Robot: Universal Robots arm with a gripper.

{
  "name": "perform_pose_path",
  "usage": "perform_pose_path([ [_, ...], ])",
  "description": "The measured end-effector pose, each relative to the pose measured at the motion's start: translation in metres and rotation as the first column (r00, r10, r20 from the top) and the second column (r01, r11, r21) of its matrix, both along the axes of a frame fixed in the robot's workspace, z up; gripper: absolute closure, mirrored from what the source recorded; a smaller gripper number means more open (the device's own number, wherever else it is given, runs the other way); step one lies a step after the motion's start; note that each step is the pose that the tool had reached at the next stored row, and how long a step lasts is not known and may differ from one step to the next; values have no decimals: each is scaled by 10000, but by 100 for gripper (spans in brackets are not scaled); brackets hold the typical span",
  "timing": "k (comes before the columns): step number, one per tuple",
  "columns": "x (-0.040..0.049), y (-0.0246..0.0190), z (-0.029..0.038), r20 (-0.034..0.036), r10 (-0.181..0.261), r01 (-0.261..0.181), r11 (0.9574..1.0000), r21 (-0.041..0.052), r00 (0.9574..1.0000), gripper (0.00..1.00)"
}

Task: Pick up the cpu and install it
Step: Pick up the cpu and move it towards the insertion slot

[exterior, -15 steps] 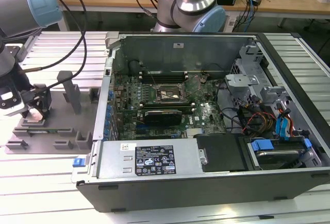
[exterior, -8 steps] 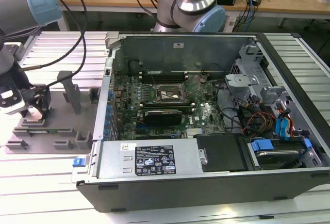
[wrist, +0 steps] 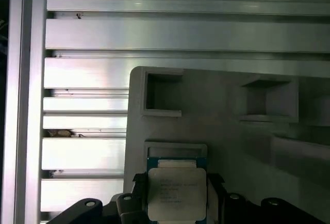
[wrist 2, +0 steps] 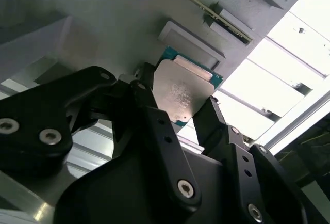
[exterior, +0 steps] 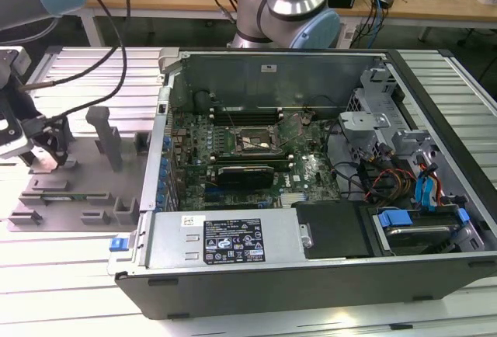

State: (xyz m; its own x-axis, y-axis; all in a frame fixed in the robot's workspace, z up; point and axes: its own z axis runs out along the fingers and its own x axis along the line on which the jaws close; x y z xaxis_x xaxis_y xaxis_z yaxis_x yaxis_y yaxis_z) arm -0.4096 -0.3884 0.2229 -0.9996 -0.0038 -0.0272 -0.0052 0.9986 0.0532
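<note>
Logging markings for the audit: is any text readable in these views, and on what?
No text is readable.
Faint print on the cpu lid: too blurred.
Print on the black label on the computer case: too small.
Print on the white sticker beside it: too small.

An open computer case [exterior: 256, 283] lies on a slatted aluminium table [exterior: 62, 275], its green motherboard [exterior: 311, 174] exposed inside. A grey fixture plate [exterior: 78, 197] sits just beside the case, on the exterior view's left. Beyond the case stands a wooden bench [exterior: 435, 7].
</note>
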Motion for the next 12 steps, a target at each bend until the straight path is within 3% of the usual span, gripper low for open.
perform_pose_path([
  [9,9,11,297,0,0,0,10000,-1,10000,45],
  [12,10,14,364,-1,0,0,10000,0,10000,45],
])
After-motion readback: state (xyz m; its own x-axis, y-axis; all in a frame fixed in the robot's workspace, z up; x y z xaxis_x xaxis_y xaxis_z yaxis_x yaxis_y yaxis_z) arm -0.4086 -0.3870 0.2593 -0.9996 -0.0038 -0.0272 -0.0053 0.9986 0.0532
